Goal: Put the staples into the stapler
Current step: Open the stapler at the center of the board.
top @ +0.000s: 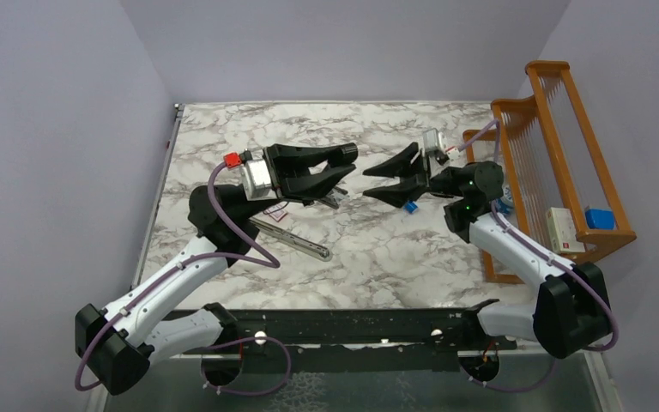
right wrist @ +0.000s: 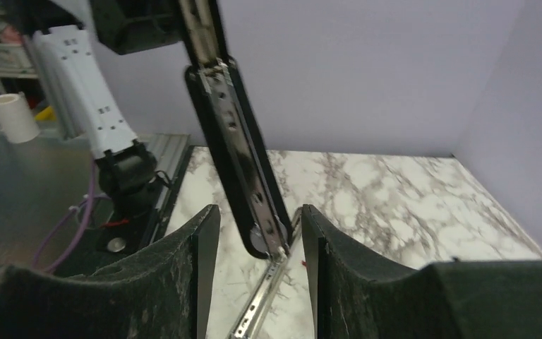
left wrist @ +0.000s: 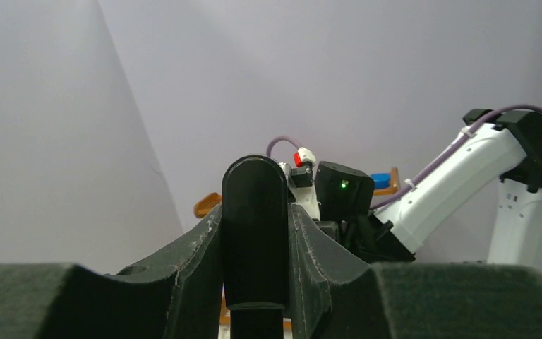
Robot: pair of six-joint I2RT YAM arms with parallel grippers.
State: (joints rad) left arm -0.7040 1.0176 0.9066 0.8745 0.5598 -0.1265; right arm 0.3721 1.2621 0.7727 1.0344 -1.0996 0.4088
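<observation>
Left gripper (top: 343, 167) clamped on the stapler (right wrist: 243, 155), magazine channel bared, long axis slanting down between the right fingers | right gripper (top: 369, 184) spread wide, empty, facing it just beside, the nearer arm to feed | count: one stapler; staples, none I can spot

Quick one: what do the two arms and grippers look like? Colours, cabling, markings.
Both the left arm and the right arm have white link shells with black joint housings and bases. A purple cable runs along each. The left gripper and right gripper have matte black wedge-shaped fingers with pale scuffed edges. There is a red connector at the left wrist and a green LED on the right.
</observation>
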